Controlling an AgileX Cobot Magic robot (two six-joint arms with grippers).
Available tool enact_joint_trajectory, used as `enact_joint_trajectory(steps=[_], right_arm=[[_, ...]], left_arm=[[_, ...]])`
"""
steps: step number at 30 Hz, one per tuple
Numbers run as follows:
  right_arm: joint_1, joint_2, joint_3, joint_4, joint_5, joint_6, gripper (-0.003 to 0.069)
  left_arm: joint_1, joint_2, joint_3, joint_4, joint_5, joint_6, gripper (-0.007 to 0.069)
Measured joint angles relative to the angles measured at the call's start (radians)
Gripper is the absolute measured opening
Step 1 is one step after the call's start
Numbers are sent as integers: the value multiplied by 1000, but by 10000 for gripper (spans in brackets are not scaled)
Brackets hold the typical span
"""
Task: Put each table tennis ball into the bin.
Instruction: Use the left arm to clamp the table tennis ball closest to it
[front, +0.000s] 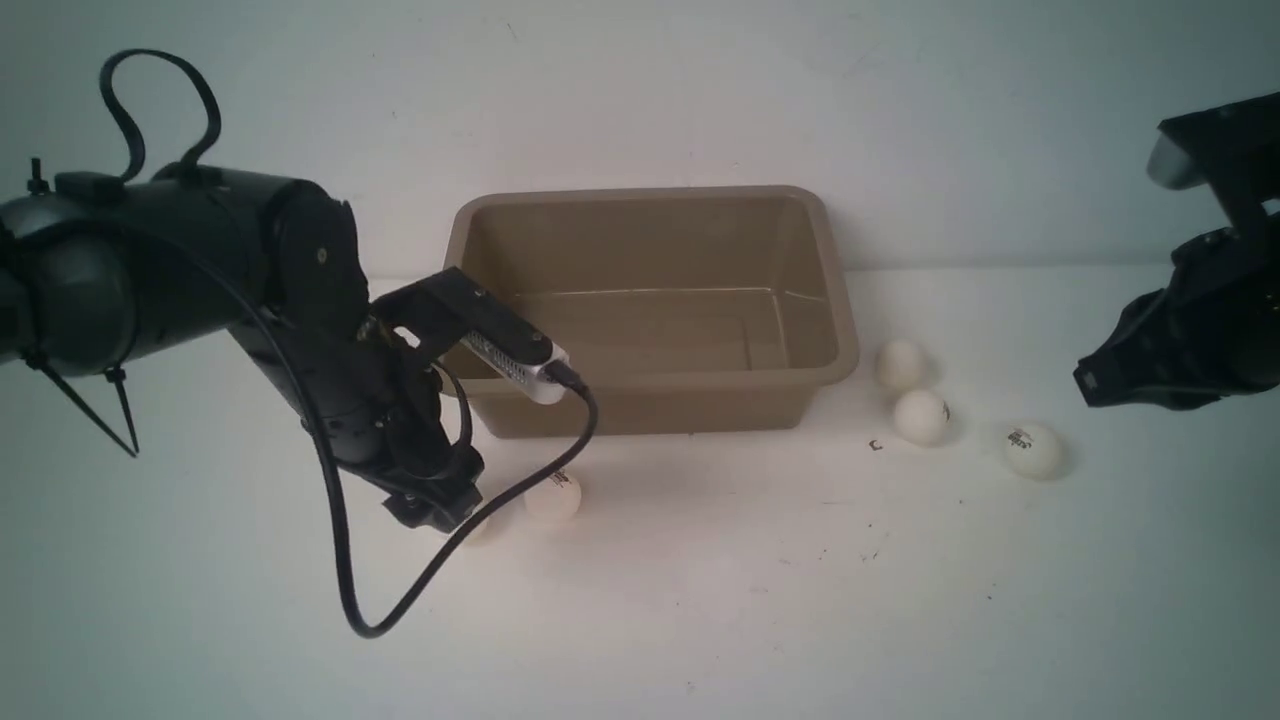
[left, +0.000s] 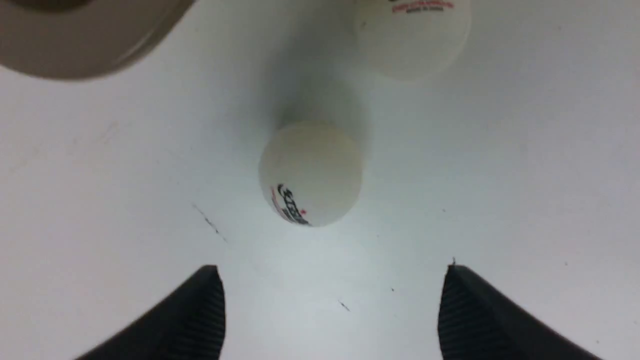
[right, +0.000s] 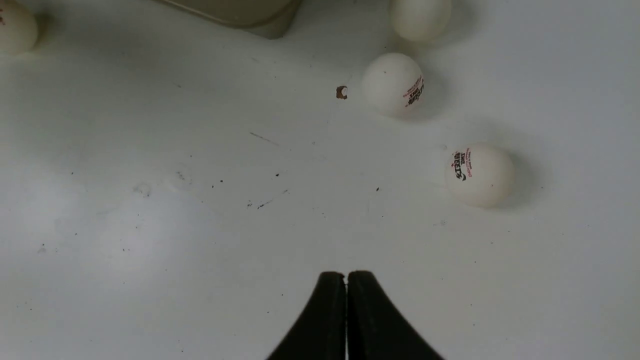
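Observation:
The tan bin (front: 640, 193) stands at the middle back, and no ball shows inside it. Three table tennis balls lie to its right (front: 900, 363) (front: 920, 416) (front: 1033, 450). Two more balls lie in front of its left corner. My left gripper (front: 435, 510) hangs low beside those balls. In the left wrist view the left gripper (left: 331, 272) is open, with a logo ball (left: 311, 172) on the table just beyond its tips and another ball (left: 412, 35) farther on. My right gripper (right: 346, 274) is shut and empty, raised at the far right (front: 1090, 385).
A black cable (front: 400, 600) loops from the left wrist down over the table in front of the bin. A small brown speck (front: 876, 445) lies beside the right-hand balls. A pale wall stands close behind the bin.

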Motion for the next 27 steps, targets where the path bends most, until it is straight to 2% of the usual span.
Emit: enact_joint_trajectory(steps=[6,23,27], right_arm=[[0,0,0,16,2,0,-6],[0,0,0,19,9,-1,-2],[0,0,0,19,10,-1,-2]], left_arm=[[0,51,7,0,-101,17,510],[0,189,7,-2,-207,37,508],[0,208,7,-2,-216,37,449]])
